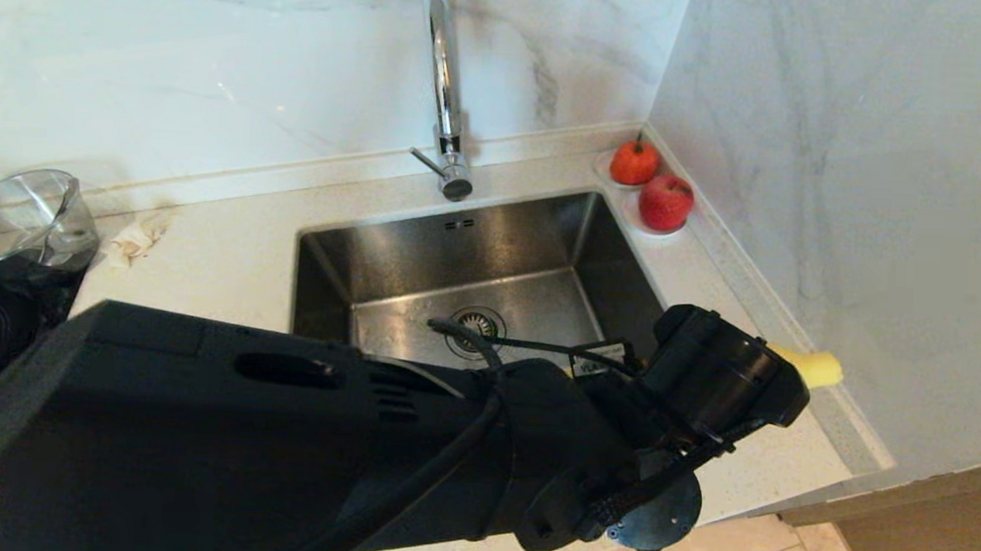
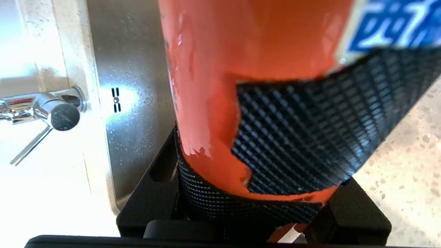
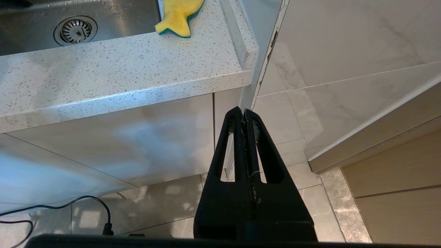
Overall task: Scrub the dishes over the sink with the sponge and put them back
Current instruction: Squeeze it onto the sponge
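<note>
My left gripper (image 2: 255, 193) is shut on an orange bottle (image 2: 206, 69) with black mesh tape and a blue label, which fills the left wrist view. In the head view the left arm reaches across the front of the sink (image 1: 425, 248) and its hand (image 1: 726, 377) is over the counter strip to the sink's right. A pale yellow end (image 1: 818, 368) sticks out past the hand. The yellow and green sponge (image 3: 177, 15) lies on the counter beside the sink's right edge. The dishes are out of view. My right gripper (image 3: 243, 113) hangs shut and empty higher than the counter, in front of the cabinet.
A tall chrome tap (image 1: 444, 100) stands behind the basin, whose drain strainer (image 1: 478, 323) is at its middle. Two red fruits (image 1: 634, 162) (image 1: 666, 202) sit in the back right corner. A clear glass vessel (image 1: 21, 214) and a crumpled tissue (image 1: 136, 239) are at the left. The wall (image 1: 833, 199) closes the right side.
</note>
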You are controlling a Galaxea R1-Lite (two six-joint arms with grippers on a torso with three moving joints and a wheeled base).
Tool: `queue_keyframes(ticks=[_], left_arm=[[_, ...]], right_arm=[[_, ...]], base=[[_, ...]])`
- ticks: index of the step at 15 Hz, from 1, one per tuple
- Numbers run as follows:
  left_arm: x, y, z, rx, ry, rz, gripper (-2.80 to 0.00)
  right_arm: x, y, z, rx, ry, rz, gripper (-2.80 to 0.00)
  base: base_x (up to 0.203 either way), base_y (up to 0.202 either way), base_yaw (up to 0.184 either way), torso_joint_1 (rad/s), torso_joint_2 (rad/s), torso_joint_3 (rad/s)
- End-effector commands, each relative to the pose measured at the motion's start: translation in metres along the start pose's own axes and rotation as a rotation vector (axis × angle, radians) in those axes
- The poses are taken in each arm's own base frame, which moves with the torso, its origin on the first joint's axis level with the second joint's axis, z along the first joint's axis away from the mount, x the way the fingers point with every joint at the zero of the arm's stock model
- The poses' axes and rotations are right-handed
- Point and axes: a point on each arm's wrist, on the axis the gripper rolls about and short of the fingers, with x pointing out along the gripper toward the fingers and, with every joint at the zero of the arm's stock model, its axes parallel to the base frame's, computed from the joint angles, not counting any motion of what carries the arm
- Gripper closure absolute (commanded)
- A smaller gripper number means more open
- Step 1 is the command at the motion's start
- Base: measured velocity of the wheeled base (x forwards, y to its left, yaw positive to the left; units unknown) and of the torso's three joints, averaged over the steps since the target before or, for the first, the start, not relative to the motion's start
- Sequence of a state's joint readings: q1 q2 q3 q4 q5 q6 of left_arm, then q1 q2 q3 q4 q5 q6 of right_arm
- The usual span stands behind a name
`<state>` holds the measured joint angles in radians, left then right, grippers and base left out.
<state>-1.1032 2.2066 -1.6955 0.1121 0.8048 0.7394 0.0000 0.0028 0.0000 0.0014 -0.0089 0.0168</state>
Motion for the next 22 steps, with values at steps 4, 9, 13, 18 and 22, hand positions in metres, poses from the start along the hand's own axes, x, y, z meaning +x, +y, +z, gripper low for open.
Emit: queue_keyframes(ticks=[4,9,13,18,22], left_arm=[[0.014,-0.02,0.003,0.037,0.063,0.032,0.0],[0.022,-0.032,0.002,0.061,0.105,0.051,0.0],[0.028,-0.043,-0.002,0.086,0.148,0.073,0.0],[0.031,-0.055,0.001,0.088,0.139,0.074,0.0],[0.033,-0.059,-0.002,0.107,0.17,0.087,0.0]], right_arm=[[0.0,0.0,0.0,0.0,0.0,0.0,0.0],[0.0,0.0,0.0,0.0,0.0,0.0,0.0],[0.0,0.0,0.0,0.0,0.0,0.0,0.0],[0.0,0.0,0.0,0.0,-0.001,0.0,0.0],[0.0,0.0,0.0,0.0,0.0,0.0,0.0]], base=[[0.0,0.0,0.0,0.0,0.0,0.0],[0.0,0.0,0.0,0.0,0.0,0.0],[0.0,0.0,0.0,0.0,0.0,0.0],[0.0,0.0,0.0,0.0,0.0,0.0],[0.0,0.0,0.0,0.0,0.0,0.0]])
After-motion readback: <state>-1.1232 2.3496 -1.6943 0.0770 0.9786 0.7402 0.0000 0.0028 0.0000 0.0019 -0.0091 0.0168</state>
